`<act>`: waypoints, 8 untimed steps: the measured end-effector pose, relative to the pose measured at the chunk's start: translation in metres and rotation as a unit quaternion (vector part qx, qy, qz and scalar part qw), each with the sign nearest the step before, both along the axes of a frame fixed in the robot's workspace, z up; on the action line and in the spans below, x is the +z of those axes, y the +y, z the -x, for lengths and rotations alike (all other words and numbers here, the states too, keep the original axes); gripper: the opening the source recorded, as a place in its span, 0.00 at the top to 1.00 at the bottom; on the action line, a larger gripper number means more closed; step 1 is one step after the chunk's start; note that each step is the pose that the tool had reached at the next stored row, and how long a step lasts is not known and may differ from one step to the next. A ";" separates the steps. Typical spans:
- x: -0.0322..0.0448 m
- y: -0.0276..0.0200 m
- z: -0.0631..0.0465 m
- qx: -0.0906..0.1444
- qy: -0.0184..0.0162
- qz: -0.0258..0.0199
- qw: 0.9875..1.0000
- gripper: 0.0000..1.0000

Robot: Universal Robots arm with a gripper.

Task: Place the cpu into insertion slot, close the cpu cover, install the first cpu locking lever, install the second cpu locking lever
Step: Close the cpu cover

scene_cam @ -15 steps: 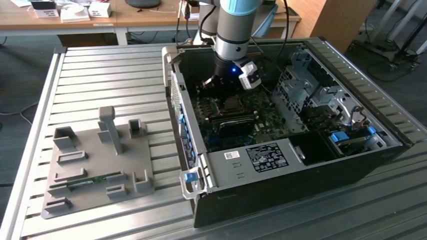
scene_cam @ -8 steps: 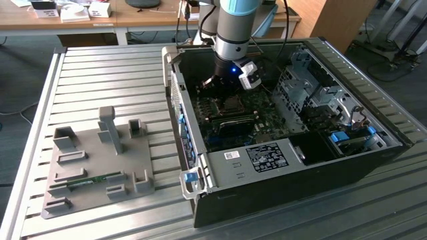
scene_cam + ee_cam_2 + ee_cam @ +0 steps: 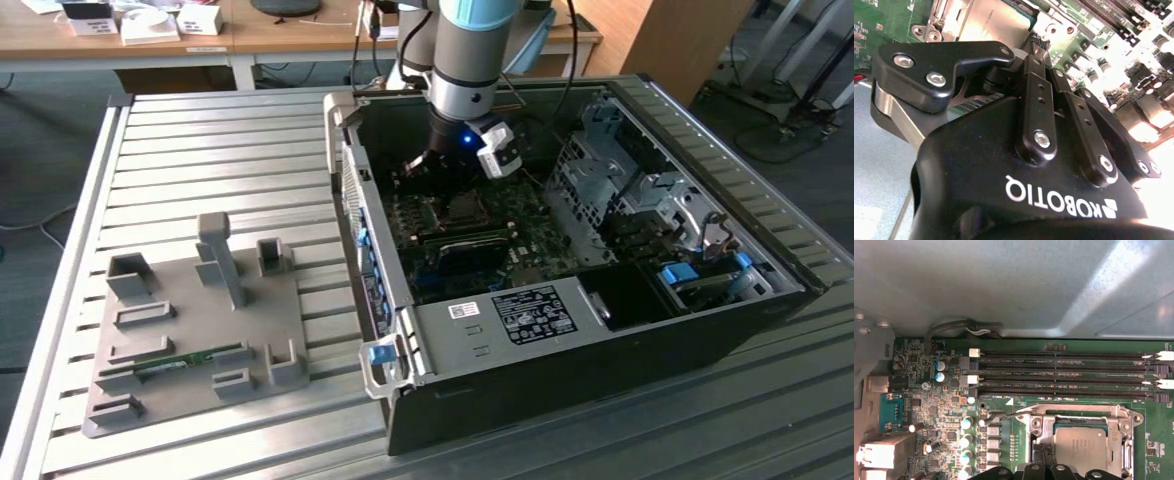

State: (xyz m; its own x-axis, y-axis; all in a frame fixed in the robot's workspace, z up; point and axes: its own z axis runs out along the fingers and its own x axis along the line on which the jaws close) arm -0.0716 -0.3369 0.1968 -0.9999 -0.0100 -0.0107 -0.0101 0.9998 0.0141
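Inside the open computer case [image 3: 587,350], the fingers [image 3: 1035,75] are drawn together at their tips, and nothing is pinched between them. They hang just beside the socket, with their tips near one edge of the cpu cover [image 3: 1079,415] in both wrist views. The cpu cover lies flat. The cpu [image 3: 1080,444] shows through the cover's square window, its grey metal top facing up, seated in the insertion slot [image 3: 461,208]. A thin locking lever [image 3: 1004,414] runs beside one corner of the frame; whether it is latched is unclear. Long black memory slots [image 3: 1064,375] lie parallel just beyond the socket on the green motherboard [image 3: 929,410]. In the exterior view the arm [image 3: 470,50] reaches down into the case, which lies on its side on a slatted metal worktop [image 3: 214,150]. A grey fixture tray [image 3: 200,330] sits on the worktop toward the exterior view's left, well apart from the case.
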 end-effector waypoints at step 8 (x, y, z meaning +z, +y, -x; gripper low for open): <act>-0.0001 0.0013 0.000 0.000 0.000 0.000 1.000 0.89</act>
State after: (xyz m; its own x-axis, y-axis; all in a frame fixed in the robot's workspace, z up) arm -0.0718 -0.3356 0.1966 -0.9999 -0.0100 -0.0105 -0.0102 0.9999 0.0138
